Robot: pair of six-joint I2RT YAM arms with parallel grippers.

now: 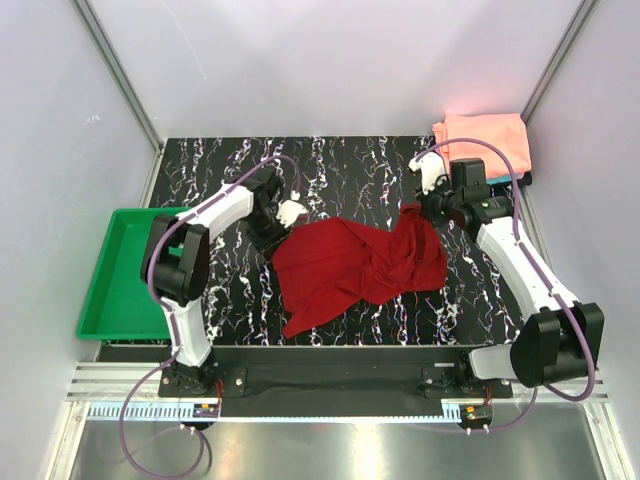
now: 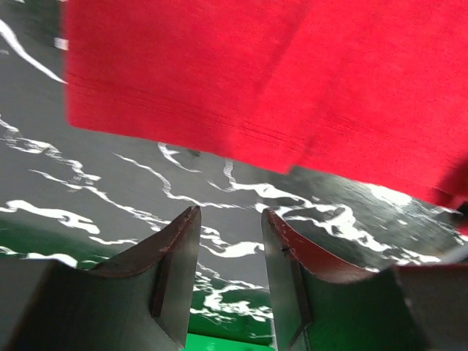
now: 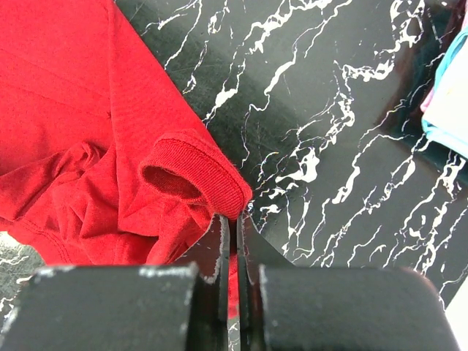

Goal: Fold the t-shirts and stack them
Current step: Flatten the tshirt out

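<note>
From above, the dark red t-shirt [image 1: 355,265] lies rumpled at the middle of the counter [image 1: 350,170] between the arms; the left wrist view shows its hem just beyond the half-open, empty left jaws; the right wrist view shows the right jaws clamped on its cloth beside the sleeve cuff [image 3: 194,175].

**Inspector:** Work surface?
**Assistant:** Black desk with white marble veining [image 1: 350,165], enclosed by plain white walls [image 1: 330,60].
**Inspector:** Other items?
**Assistant:** One shallow green rectangular plastic tray [image 1: 115,285], lying flat just beside the desk's left edge, rim upward.
</note>
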